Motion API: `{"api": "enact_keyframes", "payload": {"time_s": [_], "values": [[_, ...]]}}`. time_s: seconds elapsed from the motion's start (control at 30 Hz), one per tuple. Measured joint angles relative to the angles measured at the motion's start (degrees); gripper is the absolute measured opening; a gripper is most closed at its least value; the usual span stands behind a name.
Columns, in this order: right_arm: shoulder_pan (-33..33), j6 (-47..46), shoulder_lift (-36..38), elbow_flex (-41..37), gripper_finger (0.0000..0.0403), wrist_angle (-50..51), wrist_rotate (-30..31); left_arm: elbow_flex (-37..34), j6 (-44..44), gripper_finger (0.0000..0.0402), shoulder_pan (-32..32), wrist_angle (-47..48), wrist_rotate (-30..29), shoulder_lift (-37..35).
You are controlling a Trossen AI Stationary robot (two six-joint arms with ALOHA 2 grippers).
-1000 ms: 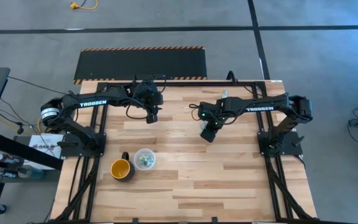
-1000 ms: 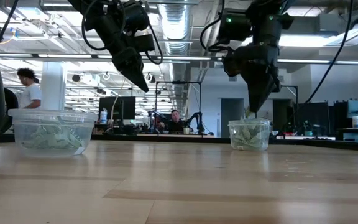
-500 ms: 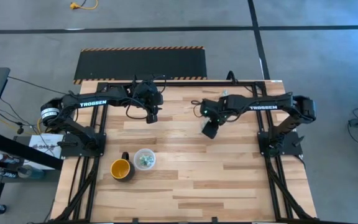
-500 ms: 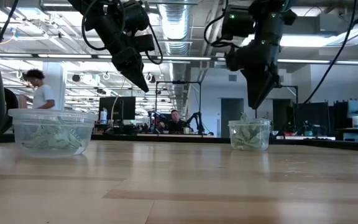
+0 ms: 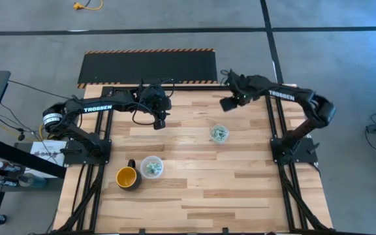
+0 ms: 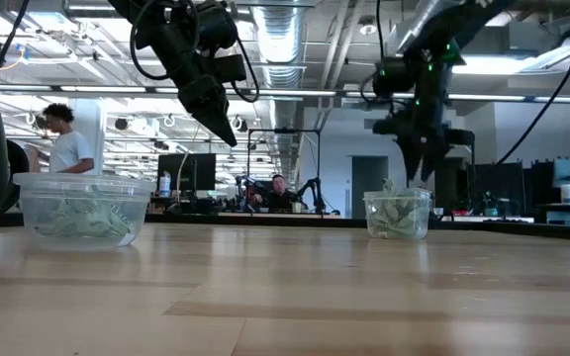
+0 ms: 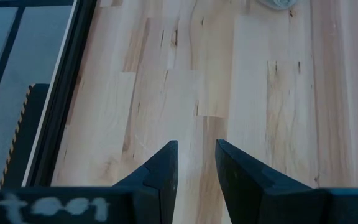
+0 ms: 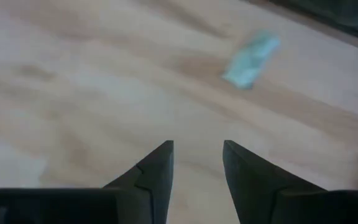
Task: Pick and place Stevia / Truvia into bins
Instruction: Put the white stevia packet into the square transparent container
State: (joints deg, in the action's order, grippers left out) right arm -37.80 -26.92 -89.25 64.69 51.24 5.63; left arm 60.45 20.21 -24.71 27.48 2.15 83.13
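Two clear cups hold pale green sachets: one [image 5: 219, 134] stands mid-table, also in the low view [image 6: 397, 215]; the other [image 5: 152, 167] stands nearer the front [image 6: 79, 208]. One loose sachet [image 8: 250, 59] lies flat on the wood ahead of my right gripper [image 8: 197, 155], which is open and hangs over the table's far right part [image 5: 227, 103], clear of the mid-table cup. My left gripper [image 5: 160, 121] hangs open above bare wood at the far left-centre [image 7: 196, 162], with nothing between its fingers.
A yellow mug [image 5: 127, 177] stands left of the nearer cup. A black mat [image 5: 149, 65] lies beyond the table's far edge. People show in the room behind the table in the low view. Bare wood stretches across the front of the table [image 5: 207, 202].
My right gripper has left its place above the mid-table cup and swung toward the table's far right corner, rolling as it went. Its fingertips, which met in a point over the cup, now stand apart. The cup has stayed where it was.
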Motion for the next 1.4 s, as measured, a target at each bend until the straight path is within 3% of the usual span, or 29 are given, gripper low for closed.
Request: {"api": "enact_keyframes", "payload": {"time_s": [0.2, 0.4, 0.9, 1.13, 1.4], "values": [[-8.53, 1.92, -3.74, -0.02, 0.0137, -1.31, -1.26, 0.00, 0.28, 0.0098, -0.02, -0.01, 0.00, 0.00], [-12.04, 4.43, -8.61, 0.24, 0.0137, -5.81, -1.88, 0.00, -0.15, 0.0098, -0.01, 0.01, 0.02, 0.00], [-12.53, 4.94, -21.50, 8.32, 0.0134, -4.49, -2.69, 0.00, -0.23, 0.0098, -0.01, 0.01, 0.01, 0.00], [-12.61, 4.89, -23.45, 9.18, 0.0126, -0.09, 1.99, 0.00, -0.02, 0.0098, -0.02, 0.01, 0.00, 0.00], [-12.85, 4.90, -23.61, 9.18, 0.0123, -0.47, 1.79, 0.00, -0.24, 0.0098, -0.01, 0.01, 0.00, 0.00]]}}
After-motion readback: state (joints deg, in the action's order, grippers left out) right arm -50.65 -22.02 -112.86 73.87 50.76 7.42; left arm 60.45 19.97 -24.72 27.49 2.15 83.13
